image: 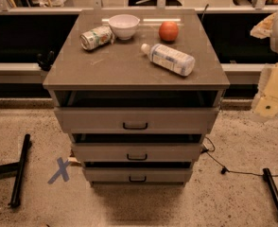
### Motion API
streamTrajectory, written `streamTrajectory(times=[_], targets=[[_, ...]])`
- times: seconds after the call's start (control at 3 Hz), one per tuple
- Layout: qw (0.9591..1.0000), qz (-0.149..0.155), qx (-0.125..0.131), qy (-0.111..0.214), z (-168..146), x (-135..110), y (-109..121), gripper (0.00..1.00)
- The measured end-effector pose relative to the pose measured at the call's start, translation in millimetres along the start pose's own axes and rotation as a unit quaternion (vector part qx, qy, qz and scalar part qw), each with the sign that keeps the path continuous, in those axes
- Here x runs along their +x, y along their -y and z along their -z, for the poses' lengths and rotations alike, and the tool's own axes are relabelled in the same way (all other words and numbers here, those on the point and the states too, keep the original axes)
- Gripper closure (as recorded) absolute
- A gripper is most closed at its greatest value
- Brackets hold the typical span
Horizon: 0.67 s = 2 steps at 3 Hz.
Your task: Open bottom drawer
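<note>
The bottom drawer [137,175] is the lowest of three grey-beige drawers in the cabinet, with a small black bar handle [137,178]. Its front stands slightly forward, with a dark gap above it. The middle drawer [137,152] and the top drawer [135,119] sit above it, each also slightly forward. My gripper [268,106] is at the end of the cream arm at the right edge, well above the top drawer. It is well to the right of the cabinet and far from the bottom handle.
On the cabinet top [106,67] lie a can [95,37], a white bowl [124,25], an orange [168,31] and a plastic bottle [168,58]. On the floor are a blue tape X [61,170], black bars at left [20,169] and right [276,195], and a cable [224,168].
</note>
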State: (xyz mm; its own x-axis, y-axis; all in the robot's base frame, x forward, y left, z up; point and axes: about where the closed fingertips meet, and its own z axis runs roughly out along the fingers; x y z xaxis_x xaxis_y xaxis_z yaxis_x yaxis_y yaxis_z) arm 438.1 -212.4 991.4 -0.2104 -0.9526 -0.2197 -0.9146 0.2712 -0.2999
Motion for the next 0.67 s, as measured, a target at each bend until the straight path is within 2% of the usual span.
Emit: streamTrajectory(times=[0.33, 0.67], targets=[[1.0, 0.0, 0.0, 0.0, 0.0, 0.0, 0.0, 0.0], [0.9998, 0.004, -0.018, 0.012, -30.2, -0.4, -4.7, 0.0]])
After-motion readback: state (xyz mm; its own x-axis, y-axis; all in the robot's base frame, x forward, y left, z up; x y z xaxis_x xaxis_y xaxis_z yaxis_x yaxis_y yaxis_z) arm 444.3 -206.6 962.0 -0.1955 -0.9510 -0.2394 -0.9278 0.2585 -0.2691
